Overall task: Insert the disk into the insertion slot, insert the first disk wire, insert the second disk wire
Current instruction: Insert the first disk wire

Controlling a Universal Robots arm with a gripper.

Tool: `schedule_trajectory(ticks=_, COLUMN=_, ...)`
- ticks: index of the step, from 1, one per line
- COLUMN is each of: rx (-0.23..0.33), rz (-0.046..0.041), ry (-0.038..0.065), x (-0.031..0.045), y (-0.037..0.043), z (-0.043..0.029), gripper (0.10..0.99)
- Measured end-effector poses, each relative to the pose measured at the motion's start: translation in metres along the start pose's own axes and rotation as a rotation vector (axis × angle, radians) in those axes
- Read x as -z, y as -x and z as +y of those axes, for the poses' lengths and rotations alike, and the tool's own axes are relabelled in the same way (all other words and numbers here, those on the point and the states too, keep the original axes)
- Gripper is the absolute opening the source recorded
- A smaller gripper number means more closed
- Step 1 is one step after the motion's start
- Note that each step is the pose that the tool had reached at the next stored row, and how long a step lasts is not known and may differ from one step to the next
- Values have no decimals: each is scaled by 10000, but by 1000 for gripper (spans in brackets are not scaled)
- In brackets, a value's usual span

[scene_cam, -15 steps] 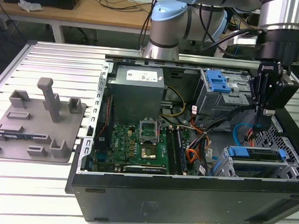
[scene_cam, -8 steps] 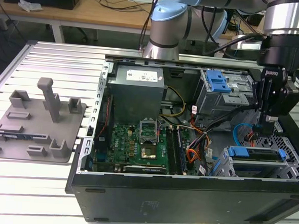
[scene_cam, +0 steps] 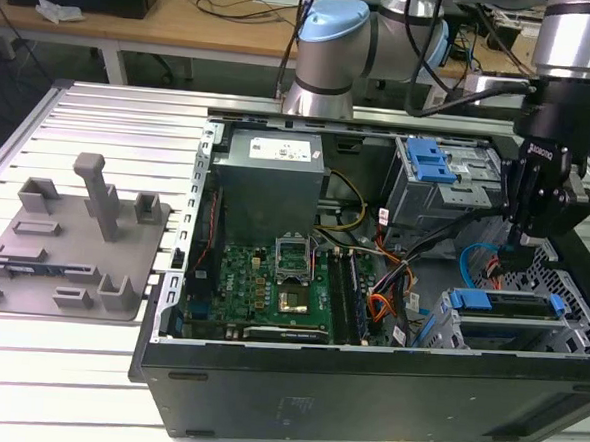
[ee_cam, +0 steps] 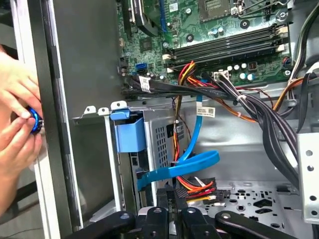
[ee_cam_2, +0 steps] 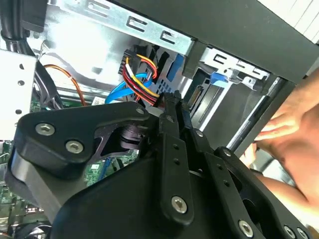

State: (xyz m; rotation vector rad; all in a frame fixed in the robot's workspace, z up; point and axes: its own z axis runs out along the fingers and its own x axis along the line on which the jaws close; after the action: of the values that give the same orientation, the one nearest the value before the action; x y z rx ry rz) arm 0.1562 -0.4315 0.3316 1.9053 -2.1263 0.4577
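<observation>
Your gripper (scene_cam: 520, 259) sits low inside PC case (scene_cam: 365, 391), fingers (ee_cam_2: 170, 130) drawn together, tips gripping black plug (ee_cam: 199, 188) of red-yellow wires (ee_cam_2: 138, 73). The disk (scene_cam: 500, 302) is seated in the insertion slot (scene_cam: 446, 335), so its rear port prob. faces the plug for wiring

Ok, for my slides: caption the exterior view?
Gripper inside the open computer case, close to the disk in its insertion slot.

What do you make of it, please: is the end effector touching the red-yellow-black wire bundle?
Touching. In the second wrist view, the red-yellow-black wire bundle ends pinched in the shut end effector, with no gap showing.
</observation>
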Motion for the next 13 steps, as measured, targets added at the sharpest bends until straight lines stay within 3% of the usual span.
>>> schedule_trajectory(ticks=3, rx=-7, rz=-255, ry=31, x=-5, y=-73, z=-14, gripper=165)
schedule_trajectory(ticks=5, rx=0, rz=-326, ry=51, x=0, y=-107, z=-22, gripper=165)
schedule_trajectory(ticks=8, rx=28, rz=-373, ry=136, x=23, y=-166, z=-40, gripper=165)
schedule_trajectory(ticks=11, rx=114, rz=-395, ry=356, x=18, y=-209, z=-88, gripper=165)
schedule_trajectory(ticks=13, rx=144, rz=-404, ry=431, x=10, y=-221, z=-116, gripper=165)
